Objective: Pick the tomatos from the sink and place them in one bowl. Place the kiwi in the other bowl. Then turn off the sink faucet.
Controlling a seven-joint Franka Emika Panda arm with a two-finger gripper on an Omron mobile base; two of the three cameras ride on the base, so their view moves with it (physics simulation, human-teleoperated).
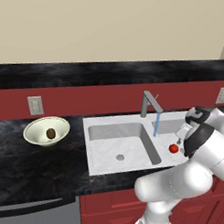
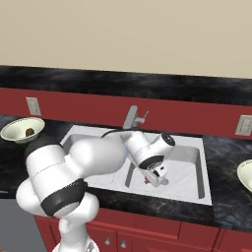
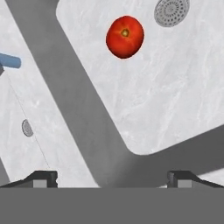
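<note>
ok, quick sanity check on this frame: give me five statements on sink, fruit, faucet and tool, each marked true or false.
1. The kiwi lies in the cream-green bowl on the counter left of the sink. True.
2. The tool is shut on a tomato. False: its fingertips stand wide apart with nothing between them, and the tomato lies ahead of them on the basin floor.
3. Water is running from the faucet. True: a blue stream drops from the spout.
4. The tomato sits on top of the drain. False: it lies beside the round drain, not covering it.
5. The tomato rests in the basin on the bowl's side. False: it is in the basin farther from that bowl.
</note>
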